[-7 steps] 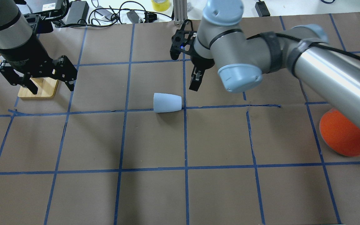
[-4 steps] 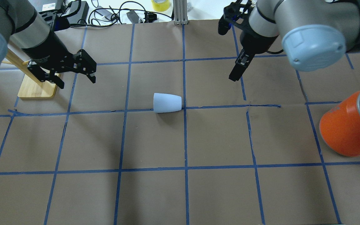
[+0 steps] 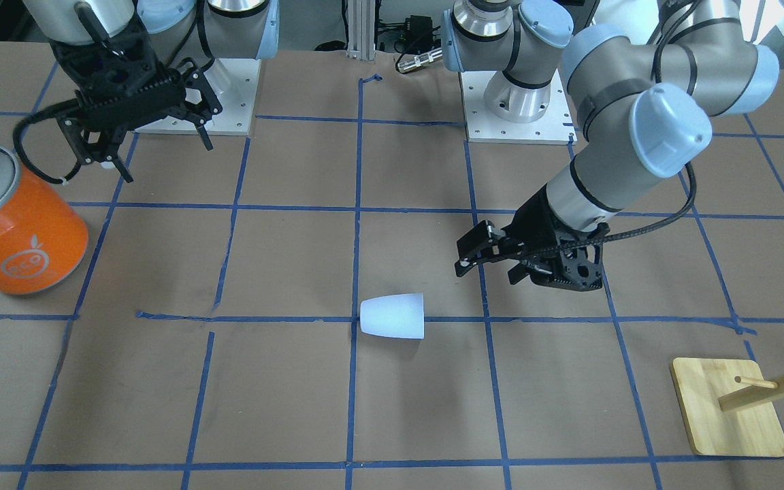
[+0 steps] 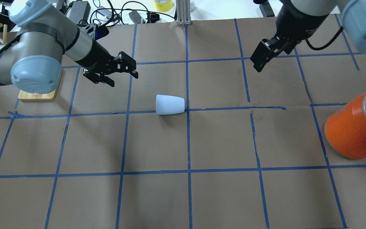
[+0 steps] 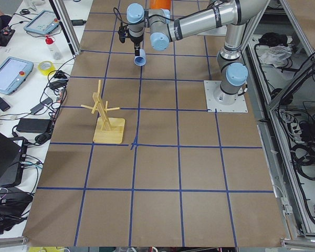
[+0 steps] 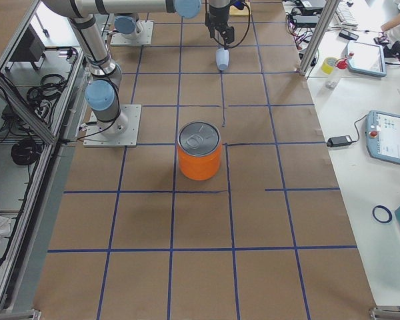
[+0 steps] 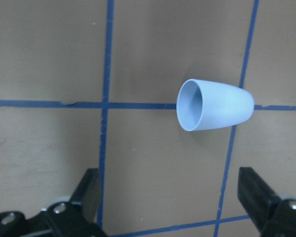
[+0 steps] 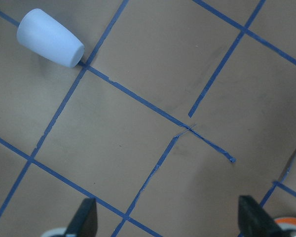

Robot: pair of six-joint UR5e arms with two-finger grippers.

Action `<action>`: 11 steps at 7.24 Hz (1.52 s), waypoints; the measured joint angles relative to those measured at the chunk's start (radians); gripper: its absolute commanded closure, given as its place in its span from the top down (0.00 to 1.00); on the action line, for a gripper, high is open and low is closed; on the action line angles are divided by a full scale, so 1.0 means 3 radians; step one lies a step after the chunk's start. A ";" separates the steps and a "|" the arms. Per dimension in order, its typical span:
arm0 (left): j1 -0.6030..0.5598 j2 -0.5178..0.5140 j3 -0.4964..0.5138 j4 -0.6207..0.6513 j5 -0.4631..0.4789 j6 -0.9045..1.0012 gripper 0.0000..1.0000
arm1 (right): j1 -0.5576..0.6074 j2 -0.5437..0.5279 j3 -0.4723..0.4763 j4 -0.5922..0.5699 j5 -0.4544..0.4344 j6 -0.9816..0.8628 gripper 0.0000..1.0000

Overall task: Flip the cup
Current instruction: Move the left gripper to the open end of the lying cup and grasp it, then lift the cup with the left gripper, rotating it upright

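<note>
The pale lavender-blue cup (image 4: 169, 104) lies on its side on the brown paper near the table's middle, its open mouth toward my left arm. It also shows in the front view (image 3: 393, 316), the left wrist view (image 7: 217, 105) and the right wrist view (image 8: 49, 37). My left gripper (image 4: 125, 80) is open and empty; it hangs above the table to the cup's left and a little farther back, apart from it (image 3: 484, 272). My right gripper (image 3: 167, 162) is open and empty, high and far off to the cup's right (image 4: 259, 63).
A big orange can (image 4: 354, 127) with a silver top stands at the right edge. A wooden peg stand (image 3: 729, 408) on a bamboo base stands at the left side, behind my left arm. Cables and power bricks lie along the far edge.
My left gripper has swung right, from over the wooden stand toward the cup. My right gripper has drawn away from the cup, to the right and farther back. The cup has not moved.
</note>
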 measured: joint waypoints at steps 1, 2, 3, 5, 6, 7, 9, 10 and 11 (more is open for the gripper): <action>-0.0082 -0.0131 -0.0016 0.0138 -0.0062 -0.0022 1.00 | -0.0005 -0.0081 -0.0044 0.0084 -0.0021 0.0311 1.00; -0.0146 -0.0259 -0.0021 0.0300 -0.0097 -0.0029 1.00 | -0.0009 -0.0123 -0.0056 0.0113 -0.0066 0.0645 1.00; -0.0177 -0.0380 -0.0022 0.0444 -0.0143 -0.0031 1.00 | -0.0011 -0.0130 -0.0057 0.0106 -0.0094 0.0863 1.00; -0.0222 -0.0594 -0.0026 0.0552 -0.0285 -0.0035 1.00 | -0.0014 -0.0138 -0.0046 0.0083 -0.0107 0.1113 1.00; -0.0256 -0.0674 -0.0025 0.0563 -0.0325 -0.0036 1.00 | -0.0014 -0.0142 -0.0041 0.0081 -0.0111 0.1203 1.00; -0.0278 -0.0750 -0.0024 0.0565 -0.0351 -0.0037 1.00 | -0.0013 -0.0141 -0.0037 0.0083 -0.0115 0.1241 1.00; -0.0312 -0.0849 -0.0024 0.0558 -0.0370 -0.0040 0.73 | -0.0012 -0.0132 -0.0034 0.0082 -0.0116 0.1258 1.00; -0.0321 -0.0878 -0.0024 0.0560 -0.0376 -0.0052 0.53 | -0.0012 -0.0130 -0.0034 0.0082 -0.0116 0.1258 1.00; -0.0323 -0.0896 -0.0026 0.0550 -0.0436 -0.0077 0.25 | -0.0011 -0.0129 -0.0032 0.0083 -0.0117 0.1256 1.00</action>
